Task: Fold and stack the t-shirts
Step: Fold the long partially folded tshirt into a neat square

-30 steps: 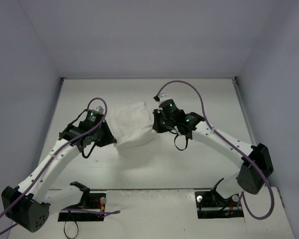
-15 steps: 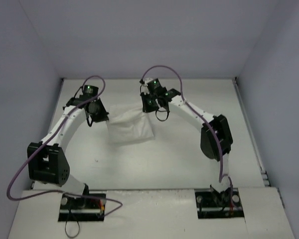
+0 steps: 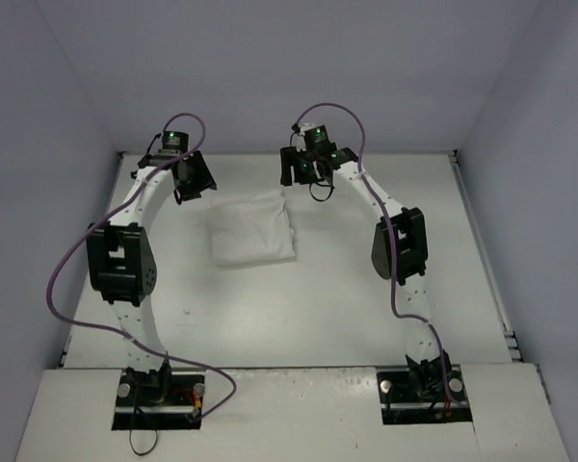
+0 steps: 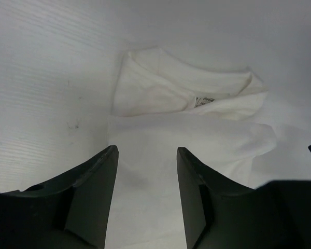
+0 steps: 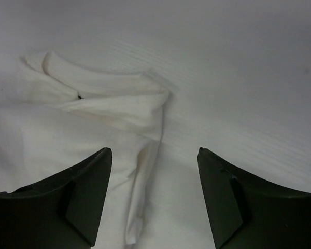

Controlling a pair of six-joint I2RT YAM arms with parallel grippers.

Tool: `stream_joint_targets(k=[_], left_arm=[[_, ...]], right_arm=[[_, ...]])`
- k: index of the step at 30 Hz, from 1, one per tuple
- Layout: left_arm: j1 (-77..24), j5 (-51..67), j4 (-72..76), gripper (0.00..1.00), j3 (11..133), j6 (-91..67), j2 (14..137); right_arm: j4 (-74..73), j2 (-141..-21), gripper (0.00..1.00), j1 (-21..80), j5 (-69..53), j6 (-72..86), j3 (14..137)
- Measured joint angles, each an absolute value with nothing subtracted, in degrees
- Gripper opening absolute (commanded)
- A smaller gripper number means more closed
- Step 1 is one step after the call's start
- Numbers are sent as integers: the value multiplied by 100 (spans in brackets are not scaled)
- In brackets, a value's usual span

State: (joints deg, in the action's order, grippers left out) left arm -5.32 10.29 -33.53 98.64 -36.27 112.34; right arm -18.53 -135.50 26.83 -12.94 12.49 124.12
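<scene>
One folded white t-shirt (image 3: 253, 229) lies flat in the middle of the far half of the table. My left gripper (image 3: 198, 183) hangs above its far left corner, my right gripper (image 3: 291, 173) above its far right corner. In the left wrist view the jaws of the left gripper (image 4: 147, 155) stand apart with only shirt cloth (image 4: 197, 124) far below them, collar and label showing. In the right wrist view the right gripper (image 5: 154, 155) is open too, over the shirt's folded edge (image 5: 145, 171). Neither gripper holds anything.
The white table (image 3: 366, 289) is closed in by pale walls (image 3: 289, 87) at the back and on both sides. Both arms reach up and far back; their purple cables (image 3: 67, 279) loop beside them. The arm bases (image 3: 159, 395) sit at the near edge.
Both grippers have let go of the shirt and opened, then pulled back toward the far wall. The shirt has settled flat, slightly farther back on the table.
</scene>
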Motion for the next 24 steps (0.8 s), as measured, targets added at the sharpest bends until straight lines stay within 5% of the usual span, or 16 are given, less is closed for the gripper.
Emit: stream_joint_targets(k=[3, 5, 10, 13, 24], left_arm=[[-413, 1018, -3228, 45, 9932, -3523, 11053], [-374, 1005, -3207, 41, 9931, -3414, 10832], [-537, 1015, -2931, 18, 9376, -3178, 10012], [-702, 1090, -2754, 5, 8785, -3123, 9736], [-867, 1476, -2491, 4, 8926, -2996, 11533]], right_arm=[[-1827, -13511, 53, 2540, -1339, 902, 12608], [-1835, -13386, 33, 2501, -1481, 505, 12598], [-1807, -12999, 6, 2527, -2415, -218, 12258], [-1792, -12956, 4, 2559, -3053, -414, 12090], [-1798, -14073, 11, 2622, -4479, -529, 12335]])
